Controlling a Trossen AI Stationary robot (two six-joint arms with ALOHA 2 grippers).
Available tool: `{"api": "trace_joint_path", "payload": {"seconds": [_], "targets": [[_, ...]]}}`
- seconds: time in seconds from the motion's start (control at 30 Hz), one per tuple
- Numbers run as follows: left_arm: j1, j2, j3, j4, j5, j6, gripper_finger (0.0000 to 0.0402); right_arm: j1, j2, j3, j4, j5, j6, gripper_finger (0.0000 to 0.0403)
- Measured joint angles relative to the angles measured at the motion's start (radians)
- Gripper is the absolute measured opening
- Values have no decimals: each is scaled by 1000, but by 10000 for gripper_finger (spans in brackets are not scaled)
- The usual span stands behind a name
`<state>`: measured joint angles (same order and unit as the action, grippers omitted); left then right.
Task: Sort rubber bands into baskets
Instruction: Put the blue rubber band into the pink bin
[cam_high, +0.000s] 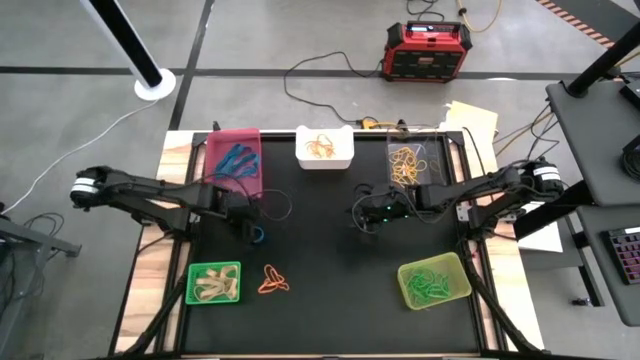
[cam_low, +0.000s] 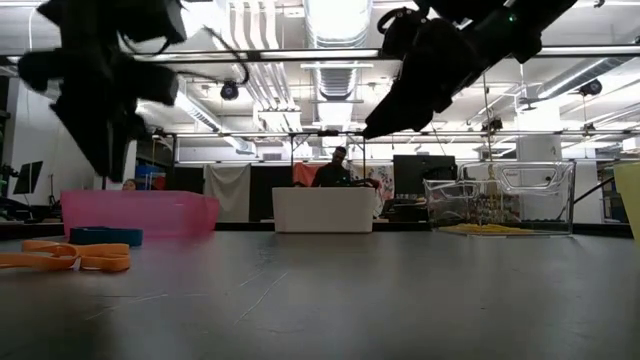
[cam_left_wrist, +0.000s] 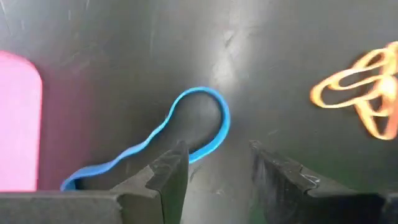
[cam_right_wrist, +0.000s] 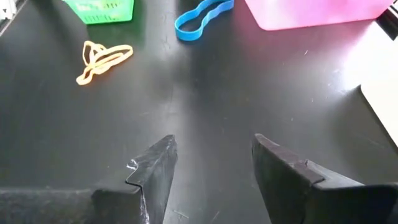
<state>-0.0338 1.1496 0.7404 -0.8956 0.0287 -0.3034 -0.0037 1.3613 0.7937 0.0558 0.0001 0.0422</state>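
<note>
the blue band (cam_left_wrist: 186, 127) lies flat on the black table (cam_high: 330, 290), left of centre in the high view, just below the pink basket (cam_high: 236, 158). the left gripper (cam_left_wrist: 214, 171) hangs right over it, jaws parted and empty, one finger at the loop's edge. the orange bands (cam_high: 273, 280) sit lower in that frame, near the green basket (cam_high: 215, 282), loose on the mat.

these bands look very light, soft and limp; they should stretch and snag rather than slide, and a flat loop gives little height to pinch. the best hold is likely across a single strand where the blue loop bulges round, fingers straddling it and pressing to the mat. the orange ones are tangled, so one pinch may lift several.

the right gripper (cam_right_wrist: 211, 171) waits mid-frame in the high view, below the clear basket (cam_high: 418, 160), jaws wide and holding nothing. the white basket (cam_high: 325, 148) and yellow-green basket (cam_high: 434, 280) hold bands already.

in the high view the left gripper covers most of the blue band. in the left wrist view its tail is cut off by the finger. the low view shows both arms only as dark shapes against the ceiling lights, and the clear basket's contents are hard to count.
</note>
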Motion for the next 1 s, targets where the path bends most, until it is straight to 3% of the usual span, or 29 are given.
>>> {"api": "trace_joint_path", "payload": {"seconds": [0.37,0.63,1.0], "targets": [[-21,70,-93,176,-18,-66,151,1,0,0,17,1,26,201],[-98,163,-128,288,-32,-99,151,1,0,0,36,2,18,201],[-108,280,-116,309,-102,-105,132,1,0,0,39,2,18,201]]}}
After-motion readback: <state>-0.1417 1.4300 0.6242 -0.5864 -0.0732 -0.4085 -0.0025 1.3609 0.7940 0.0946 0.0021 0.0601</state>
